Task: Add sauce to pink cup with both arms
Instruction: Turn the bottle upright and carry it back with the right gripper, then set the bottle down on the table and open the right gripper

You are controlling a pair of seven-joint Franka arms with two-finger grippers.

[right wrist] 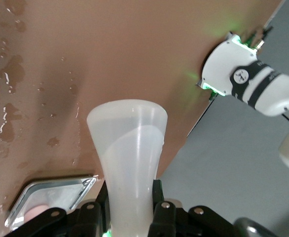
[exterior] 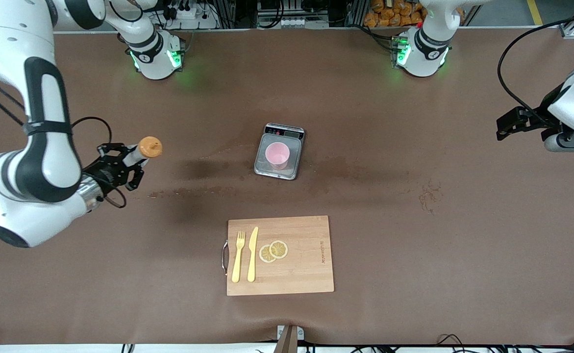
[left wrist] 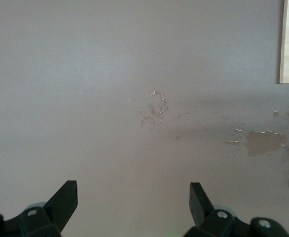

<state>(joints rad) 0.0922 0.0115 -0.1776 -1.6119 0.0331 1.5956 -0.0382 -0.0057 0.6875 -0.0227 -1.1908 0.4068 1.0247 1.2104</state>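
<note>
Now: right hand [exterior: 120, 166] clamps sauce [exterior: 142, 150] | left hand [left wrist: 134, 207] open, empty

Matt brown table [exterior: 414, 245], wooden board [exterior: 306, 264], shiny metal scale [exterior: 262, 169].

Brown matte table [exterior: 414, 255] filling nearly the whole front view, marked with dark damp patches [exterior: 203, 169] and glossy dried smears [exterior: 429, 196] across its middle. White edge strip [exterior: 46, 348] along the side nearest the front camera, black cables [exterior: 463, 343] trailing there. Above the table's top edge: power strips [exterior: 184, 12], metal framing, a stack of orange packets [exterior: 389, 12]. Grey floor with a yellow line [exterior: 534, 11]. Even overhead light, soft shadows.
</note>
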